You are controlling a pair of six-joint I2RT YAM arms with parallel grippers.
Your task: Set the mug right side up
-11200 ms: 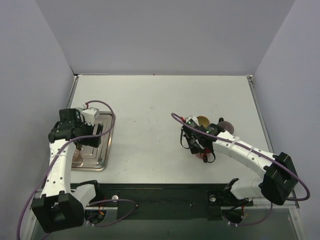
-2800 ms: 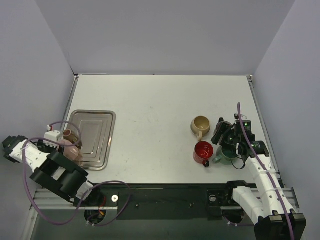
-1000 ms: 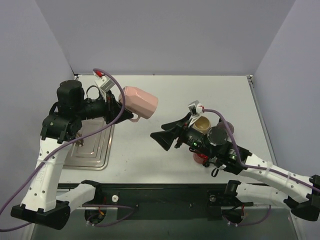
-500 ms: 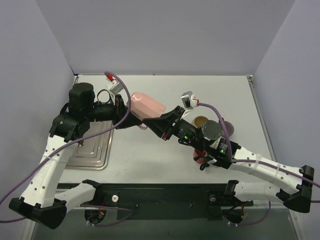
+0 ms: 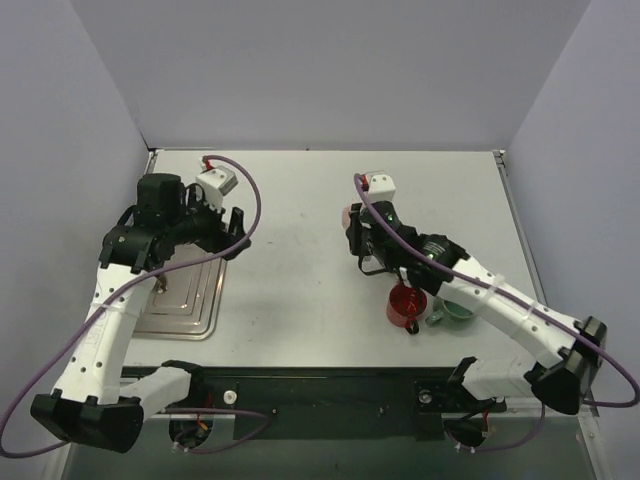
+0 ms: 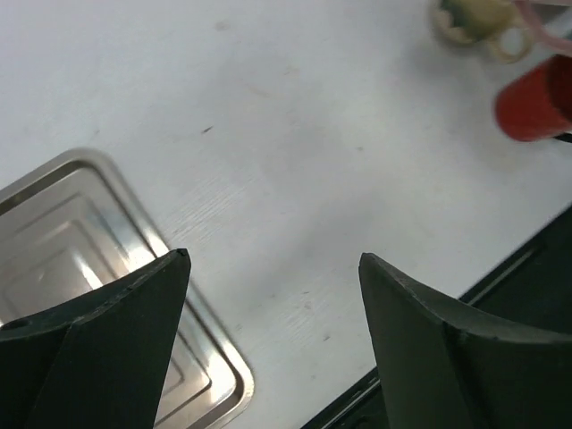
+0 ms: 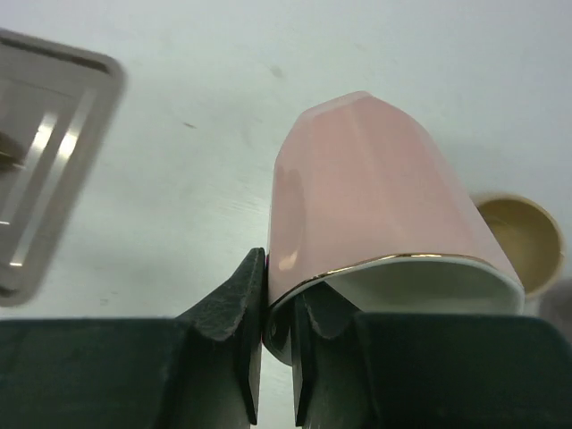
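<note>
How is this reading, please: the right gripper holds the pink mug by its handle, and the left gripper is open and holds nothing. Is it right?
Not quite. The right gripper holds the pink mug by its rim, not its handle: the right wrist view shows the jaws pinching the wall at the gold-edged mouth. The left gripper is indeed open and holds nothing.

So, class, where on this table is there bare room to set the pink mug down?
Bare: the middle of the table between the tray and the red mug, and the far strip along the back wall. Crowded: the right side, where the green mug and tan mug join it.
</note>
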